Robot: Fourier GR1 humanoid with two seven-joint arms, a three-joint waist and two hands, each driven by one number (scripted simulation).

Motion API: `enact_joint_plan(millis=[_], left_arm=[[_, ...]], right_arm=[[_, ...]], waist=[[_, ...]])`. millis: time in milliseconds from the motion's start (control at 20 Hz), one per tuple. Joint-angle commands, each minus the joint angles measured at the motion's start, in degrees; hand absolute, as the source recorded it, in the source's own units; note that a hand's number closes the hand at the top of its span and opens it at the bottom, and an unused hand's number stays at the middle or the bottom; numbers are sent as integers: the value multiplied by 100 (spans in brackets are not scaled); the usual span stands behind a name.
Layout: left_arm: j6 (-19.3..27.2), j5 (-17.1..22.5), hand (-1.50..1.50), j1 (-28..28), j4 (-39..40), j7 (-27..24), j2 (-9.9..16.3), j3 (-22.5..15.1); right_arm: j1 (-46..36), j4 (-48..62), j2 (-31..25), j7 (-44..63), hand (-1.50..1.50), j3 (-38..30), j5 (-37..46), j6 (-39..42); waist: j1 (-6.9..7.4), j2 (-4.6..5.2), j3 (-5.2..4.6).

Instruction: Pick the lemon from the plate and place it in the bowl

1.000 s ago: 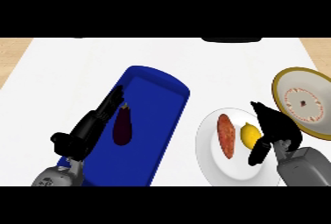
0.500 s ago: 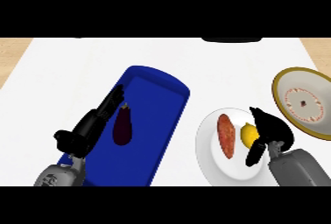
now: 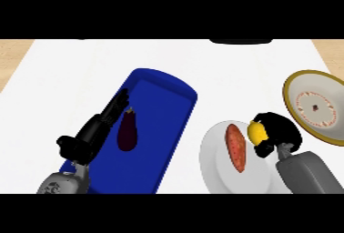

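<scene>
The black fingers (image 3: pixel 279 129) of the right hand (image 3: pixel 280 134) are curled around the yellow lemon (image 3: pixel 256 131), which shows only at its left side, at the right of the frame; the hand covers the rest of it. The lemon is at the upper right edge of the white plate (image 3: pixel 218 170), just beside a reddish long piece of food (image 3: pixel 236 146) that lies on the same plate. I cannot tell if the lemon touches the plate or is lifted. The grey forearm (image 3: pixel 308 173) comes in from the lower right. Near the hand, at the right edge of the frame, stands the bowl (image 3: pixel 301 85) with a yellowish rim and a pale inside. At the left of the frame, the left hand (image 3: pixel 101 125) has its fingers straight and close together, and it rests along the left edge of the blue tray (image 3: pixel 158 127). A dark purple eggplant (image 3: pixel 127 130) lies on this tray, just beside these fingers. All stands on the white bench (image 3: pixel 80 63).
</scene>
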Motion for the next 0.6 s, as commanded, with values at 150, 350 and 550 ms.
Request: enact_joint_plan(millis=[150,350,550], left_arm=[[-257,-75,0,204,-120,-67,-4,200],[-279,-32,0,80,2,-85,64,274],[-156,-44,0,-52,-126,145,-19,226]], right_arm=[[16,221,39,-633,150,-412,496,-167],[132,97,-340,-1577,150,-54,463,-63],[518,-753,-893,-3694,150,1167,507,213]], waist=[[0,-2,0],[-20,1,0],[-54,-40,15]])
